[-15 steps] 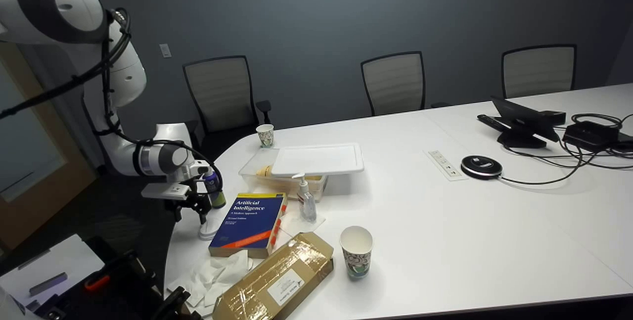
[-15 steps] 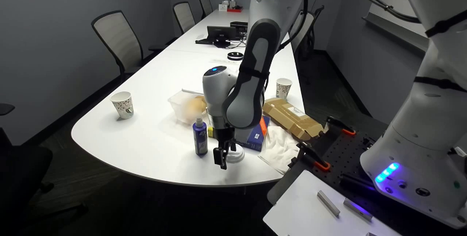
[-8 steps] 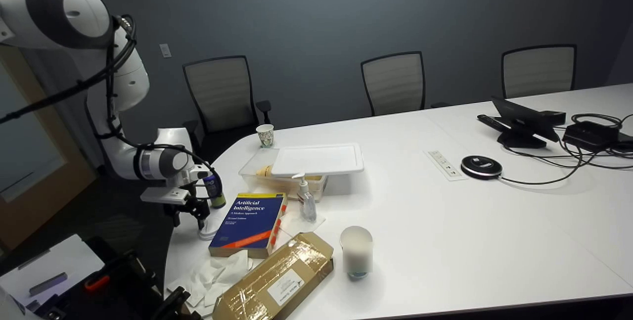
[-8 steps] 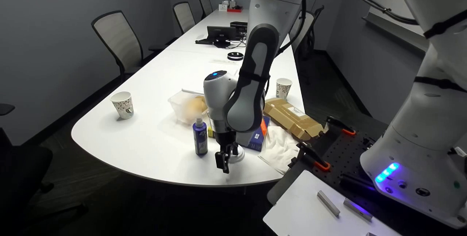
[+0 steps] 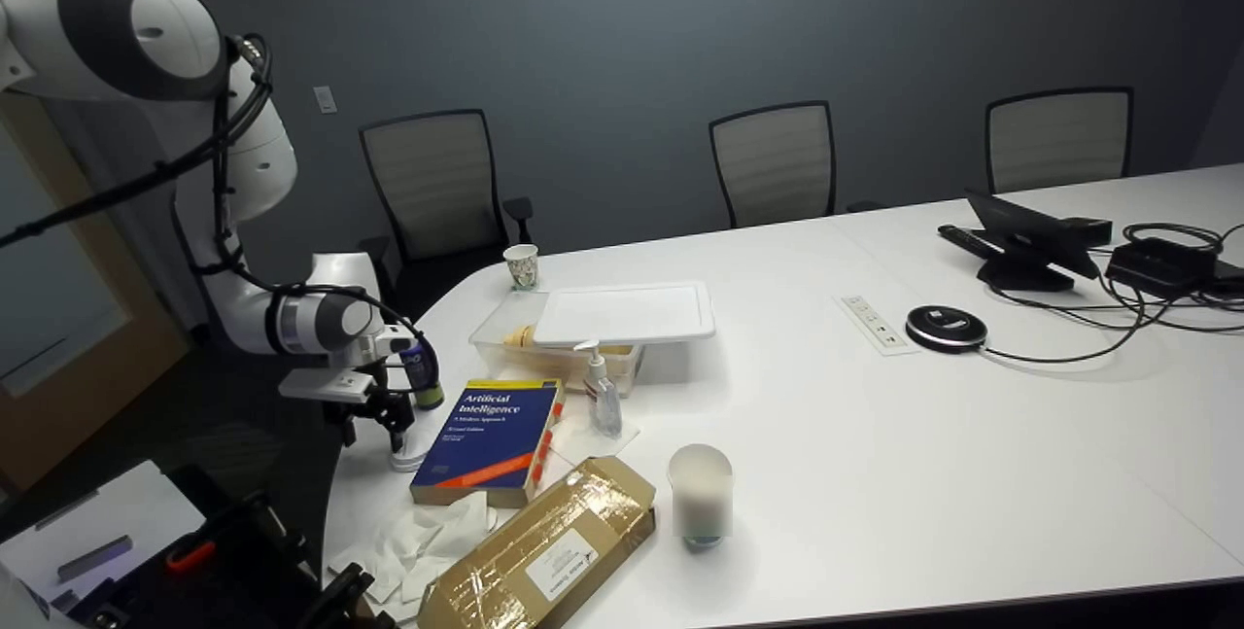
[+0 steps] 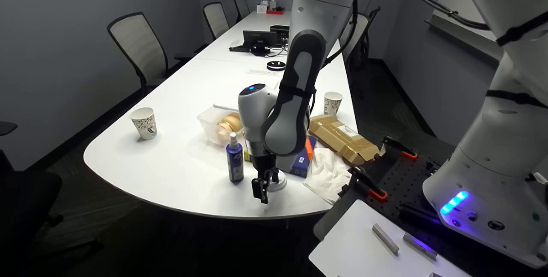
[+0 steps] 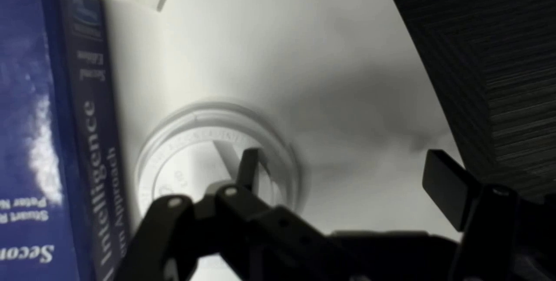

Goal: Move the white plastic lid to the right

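Lower than before, the claw [image 7: 343, 170] gapes, one finger [image 7: 248, 166] over the white cup lid [image 7: 191, 170] (round, no long axis), its bulk outside the gap towards the Artificial Intelligence textbook [image 7: 26, 142].

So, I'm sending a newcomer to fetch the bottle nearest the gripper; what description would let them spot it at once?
Go to the rounded end of the white table, where the gripper hangs low. Between it and the clear plastic box stands a slim upright purple bottle with a pale top. Its colour sets it apart from the clear pump bottle by the box.
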Robot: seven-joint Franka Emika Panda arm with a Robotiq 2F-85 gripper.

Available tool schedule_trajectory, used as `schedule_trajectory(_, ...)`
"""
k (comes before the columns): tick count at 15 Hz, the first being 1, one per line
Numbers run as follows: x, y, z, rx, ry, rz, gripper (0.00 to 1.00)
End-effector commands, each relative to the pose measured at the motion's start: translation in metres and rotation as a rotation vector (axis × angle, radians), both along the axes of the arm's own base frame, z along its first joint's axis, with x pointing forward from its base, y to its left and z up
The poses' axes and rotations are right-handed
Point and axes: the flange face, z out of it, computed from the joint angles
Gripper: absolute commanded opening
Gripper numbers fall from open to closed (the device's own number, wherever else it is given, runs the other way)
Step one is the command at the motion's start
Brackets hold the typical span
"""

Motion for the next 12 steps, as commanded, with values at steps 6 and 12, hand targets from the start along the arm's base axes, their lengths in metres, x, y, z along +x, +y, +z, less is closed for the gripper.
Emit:
schedule_trajectory(6,0.009,-0.001,0.001,0.002,0.011,0.003,0.97)
schedule_trajectory(12,0.012,-0.002,-0.007,0.005,0.007,0.022,0.95)
